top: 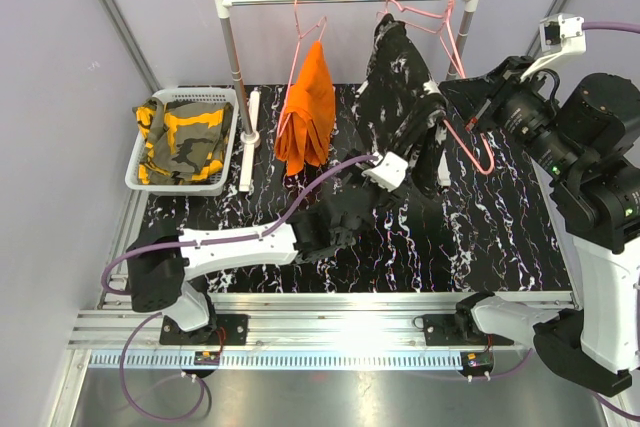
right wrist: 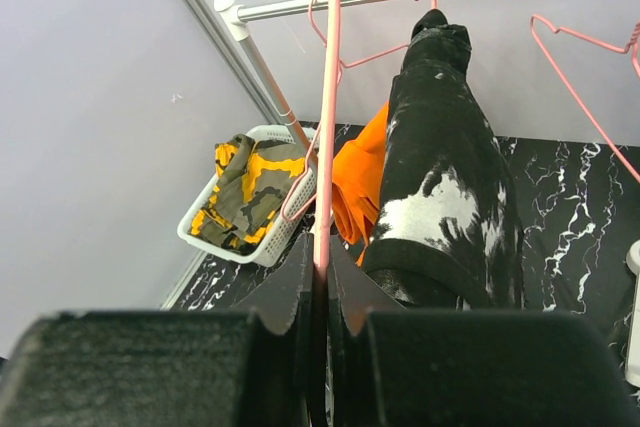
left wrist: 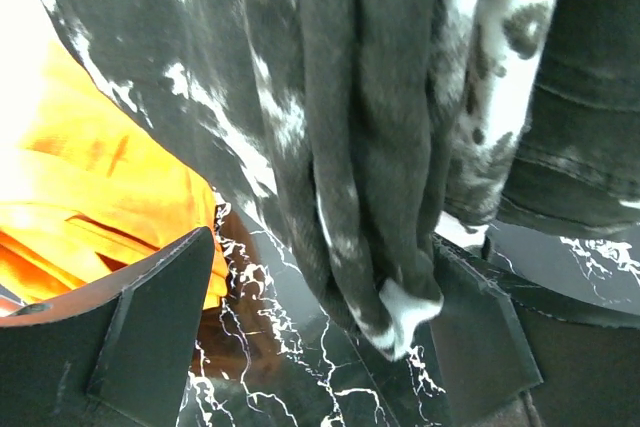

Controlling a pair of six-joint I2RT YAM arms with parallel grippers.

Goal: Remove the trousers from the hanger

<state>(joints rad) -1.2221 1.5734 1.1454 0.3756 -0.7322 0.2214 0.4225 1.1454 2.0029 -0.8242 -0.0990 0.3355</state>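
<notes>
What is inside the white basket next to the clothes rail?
Crumpled olive-green and yellow camouflage trousers fill the white basket. Its bottom, and anything lying under them, is covered.

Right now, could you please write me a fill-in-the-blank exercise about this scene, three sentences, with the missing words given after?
1. The olive-green and yellow trousers lie in the white ____.
2. The right hand is shut on a pink ____.
3. The speckled trousers hang between the fingers of the left hand, which is ____.

Missing words: basket; hanger; open.
</notes>
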